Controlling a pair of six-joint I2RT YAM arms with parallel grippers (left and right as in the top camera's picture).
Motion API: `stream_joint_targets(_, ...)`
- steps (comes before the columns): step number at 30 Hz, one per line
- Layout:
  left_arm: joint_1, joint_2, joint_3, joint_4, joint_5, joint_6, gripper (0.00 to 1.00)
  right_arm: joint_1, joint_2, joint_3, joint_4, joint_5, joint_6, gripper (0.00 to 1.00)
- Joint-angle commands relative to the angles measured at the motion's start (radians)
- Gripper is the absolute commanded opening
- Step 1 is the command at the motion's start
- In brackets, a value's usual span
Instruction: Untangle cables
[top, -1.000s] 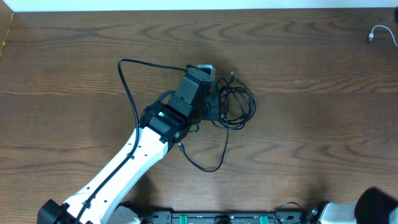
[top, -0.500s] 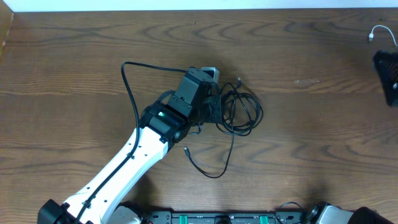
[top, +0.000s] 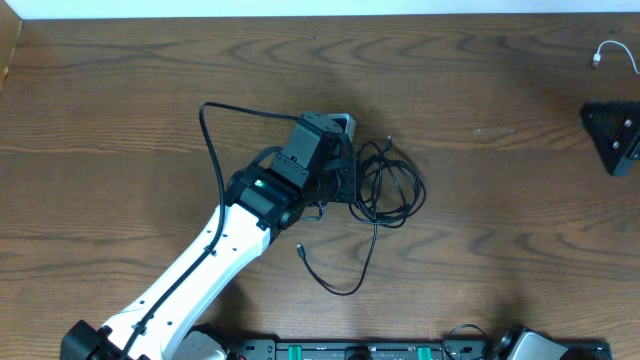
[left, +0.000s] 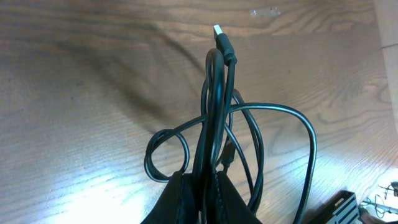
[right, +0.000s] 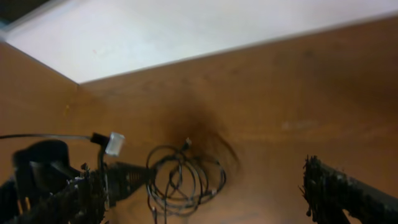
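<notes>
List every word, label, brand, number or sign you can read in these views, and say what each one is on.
None can be read in any view.
The black cables pinched in the left gripper and the white cable show no print, not even on the plug tips.
The left arm carries a small green light but no lettering.
Green marks on the rail at the table's near edge are too small to read.

Legible markings: none. No text, label, brand, number or sign can be read on the cables (top: 388, 187), the left arm (top: 215, 250) or the table (top: 500, 210) in any view.
</notes>
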Motion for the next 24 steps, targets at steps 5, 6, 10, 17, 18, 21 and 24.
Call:
stream_joint_targets(5,-0.002,-0.013,-0.001,0.001,0.015,0.013,0.08,0.002,-0.144,-0.207,-0.003,0.114,-0.015,0.99)
stream_joint_targets(6,-0.002,-0.013,-0.001,0.001,0.015,0.013,0.08,0.002,-0.163,-0.238,-0.003,0.114,-0.014,0.99)
stream_joint_targets(10,-0.002,-0.013,-0.001,0.001,0.015,0.013,0.08,0.002,-0.228,-0.367,-0.003,0.114,-0.015,0.99)
stream_joint_targets(17,-0.002,-0.013,-0.001,-0.003,0.015,0.013,0.08,0.003,-0.345,-0.64,-0.003,0.115,-0.046,0.99)
stream_joint_targets(18,-0.002,-0.013,-0.001,-0.004,0.016,0.013,0.08,0.003,-0.362,-0.673,-0.003,0.116,-0.05,0.99)
stream_joint_targets(21,-0.002,-0.013,-0.001,-0.007,0.016,0.013,0.08,0.023,-0.416,-0.766,-0.003,0.147,-0.048,0.99)
stream_joint_targets(24,-0.002,-0.013,-0.001,-0.007,0.016,0.013,0.08,0.084,-0.468,-0.839,0.001,0.187,-0.049,0.99)
